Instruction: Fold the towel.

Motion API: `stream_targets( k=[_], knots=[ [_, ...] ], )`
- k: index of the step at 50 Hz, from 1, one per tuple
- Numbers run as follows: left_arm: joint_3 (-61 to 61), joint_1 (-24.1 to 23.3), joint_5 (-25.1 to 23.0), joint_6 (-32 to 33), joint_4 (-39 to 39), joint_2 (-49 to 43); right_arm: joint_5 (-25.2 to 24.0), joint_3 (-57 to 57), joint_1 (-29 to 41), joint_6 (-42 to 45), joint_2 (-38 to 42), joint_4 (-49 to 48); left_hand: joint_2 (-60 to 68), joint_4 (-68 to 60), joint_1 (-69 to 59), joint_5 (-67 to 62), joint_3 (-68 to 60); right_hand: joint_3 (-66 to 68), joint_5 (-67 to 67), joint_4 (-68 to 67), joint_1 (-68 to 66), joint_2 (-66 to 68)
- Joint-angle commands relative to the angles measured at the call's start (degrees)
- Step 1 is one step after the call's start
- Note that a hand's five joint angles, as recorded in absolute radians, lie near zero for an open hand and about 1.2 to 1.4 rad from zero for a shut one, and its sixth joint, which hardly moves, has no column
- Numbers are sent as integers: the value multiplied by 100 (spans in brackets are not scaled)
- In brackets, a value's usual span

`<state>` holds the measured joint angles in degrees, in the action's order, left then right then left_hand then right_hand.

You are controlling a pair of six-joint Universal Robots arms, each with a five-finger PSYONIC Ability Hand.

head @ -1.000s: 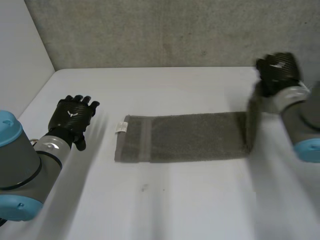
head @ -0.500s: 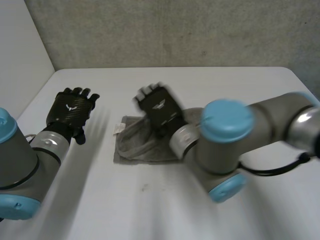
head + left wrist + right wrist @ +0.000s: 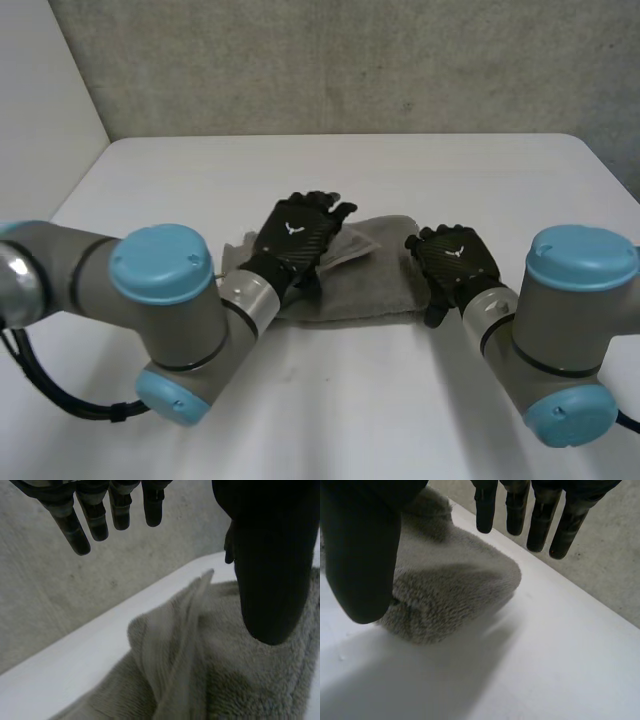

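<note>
- The black left hand (image 3: 298, 232) hangs over the left end of the grey terry towel (image 3: 375, 285). In its wrist view its fingers (image 3: 82, 525) are straight and spread, well apart from the thumb, and they hold nothing.
- Under that palm the towel (image 3: 235, 680) is rumpled. A paler hem band stands up in a ridge between the fingers and the thumb.
- The black right hand (image 3: 455, 262) sits at the towel's right end. Its wrist view shows the hand (image 3: 362, 555) with straight fingers apart from the thumb, and nothing is held.
- Below the right thumb lies the towel's rounded, doubled-over end (image 3: 450, 595), resting on the bench.
- The towel lies as a short, thick bundle between the two hands, near the middle of the white bench (image 3: 330, 170).
- A paler grey flap (image 3: 352, 240) shows on top of the towel, just beside the left fingertips.
- A rough grey wall (image 3: 340, 60) runs behind the far edge of the bench.
</note>
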<state>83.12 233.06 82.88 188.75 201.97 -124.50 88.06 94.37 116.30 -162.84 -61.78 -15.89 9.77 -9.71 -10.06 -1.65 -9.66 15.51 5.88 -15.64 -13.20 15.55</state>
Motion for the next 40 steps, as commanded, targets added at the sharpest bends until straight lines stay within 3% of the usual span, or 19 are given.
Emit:
stream_targets(
  k=[1,8,9,10,12,13,15,21,28,33,35,40],
  knots=[
    [-445,73,-9,13,9,-522,1,55,33,-11,263,-151,195,-201,-167,-8,-206,1105,1069,-1093,-1337,1102],
    [-648,503,290,39,9,-707,10,99,60,59,421,-371,397,-403,-368,-209,-408,2364,2327,-2351,-2595,2360],
    [-674,625,595,57,17,-716,10,99,60,59,421,-371,497,-503,-468,-309,-508,2367,2331,-2354,-2598,2363],
    [-675,626,598,57,18,-716,19,108,60,85,430,-449,498,-504,-469,-310,-509,2700,2664,-2687,-2931,2696],
    [-675,793,1341,92,26,-707,27,117,60,94,430,-529,498,-504,-470,-311,-509,3141,3104,-3128,-3372,3137],
    [-675,793,1345,92,26,-707,36,126,60,103,430,-608,498,-504,-469,-310,-509,3524,3487,-3511,-3755,3520],
    [-622,811,1800,118,9,-672,36,134,60,103,456,-670,498,-504,-469,-310,-509,3881,3845,-3868,-4112,3877],
    [-297,785,1767,136,-26,-382,36,152,69,269,509,-845,431,-437,-402,-243,-442,6443,6407,-6430,-6674,6439],
    [511,609,1495,84,44,574,256,143,33,1017,369,-819,364,-370,-335,-176,-375,6449,6412,-6436,-6680,6445],
    [950,583,1415,75,44,1163,643,170,-54,2046,79,-793,347,-353,-318,-159,-358,6449,6412,-6436,-6680,6445],
    [1101,591,1398,83,44,1341,783,117,-221,2833,-166,-811,330,-336,-301,-142,-341,6449,6412,-6436,-6680,6445],
    [1452,644,1266,75,44,1719,748,-110,-204,3486,-387,-907,280,-286,-251,-92,-291,6449,6412,-6436,-6680,6445]
  ],
)
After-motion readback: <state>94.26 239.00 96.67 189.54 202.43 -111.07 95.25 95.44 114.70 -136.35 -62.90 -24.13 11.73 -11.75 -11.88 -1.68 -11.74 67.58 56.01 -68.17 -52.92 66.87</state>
